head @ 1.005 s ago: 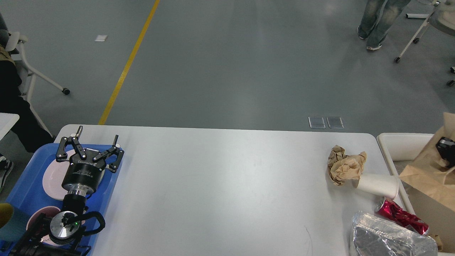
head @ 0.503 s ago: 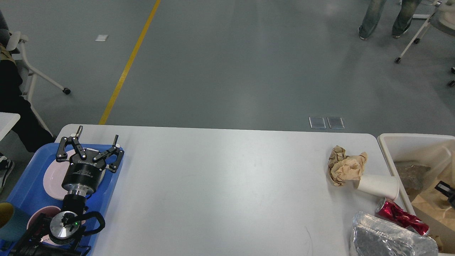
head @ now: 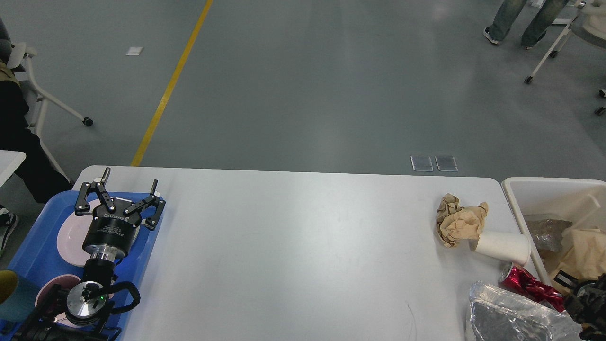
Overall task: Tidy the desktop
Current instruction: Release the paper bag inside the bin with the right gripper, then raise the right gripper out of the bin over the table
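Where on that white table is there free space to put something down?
The desktop is bare from the blue tray on the left across to the crumpled paper. The right end is crowded: paper cup, crushed red can, foil container.

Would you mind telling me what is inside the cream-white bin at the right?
The bin holds a tan paper bag and a grey crumpled piece. The right gripper covers its near part; anything deeper is hidden.

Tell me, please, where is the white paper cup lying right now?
In the head view, the white paper cup lies on its side near the right edge of the desktop, between the crumpled brown paper and the crushed red can, beside the cream-white bin.
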